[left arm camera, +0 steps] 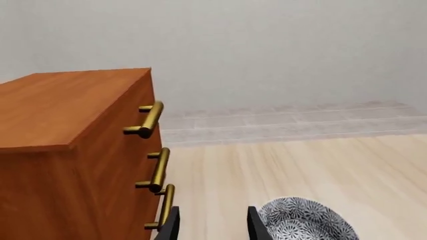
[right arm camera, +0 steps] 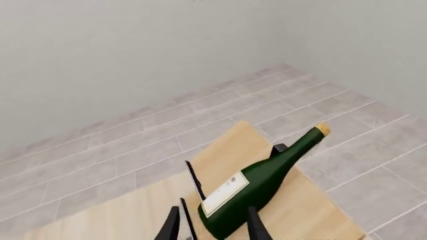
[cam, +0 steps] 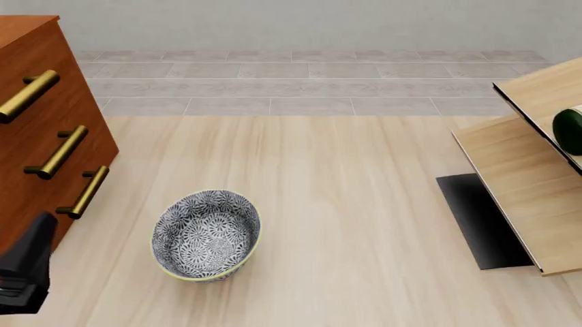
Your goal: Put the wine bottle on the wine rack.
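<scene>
The right gripper (right arm camera: 212,225) hangs over the butt end of the wine bottle (right arm camera: 257,185), its two dark fingers (right arm camera: 256,226) spread to either side of the glass; whether they touch it cannot be told from the right wrist view. The dark green bottle lies on its side on the upper slanted board of the wine rack (right arm camera: 247,145), white label up, its tan cork pointing away from the gripper toward the grey tiled floor (right arm camera: 133,145) beyond. In the front view only a sliver of green glass (cam: 570,131) shows at the table's right edge, resting on the light wooden rack (cam: 523,177), whose black base panel (cam: 480,219) lies flat on the table.

At the near left corner, the left gripper (left arm camera: 212,225) hovers with its fingers parted and nothing between them, close to a patterned blue-and-white bowl (cam: 206,235) and the reddish-brown drawer cabinet (cam: 41,129) with brass handles (cam: 59,151) along the left edge.

The pale wood table (cam: 345,191) stretches bare between bowl and rack, ending at a far edge where the grey tiles run to a plain wall (cam: 300,24).
</scene>
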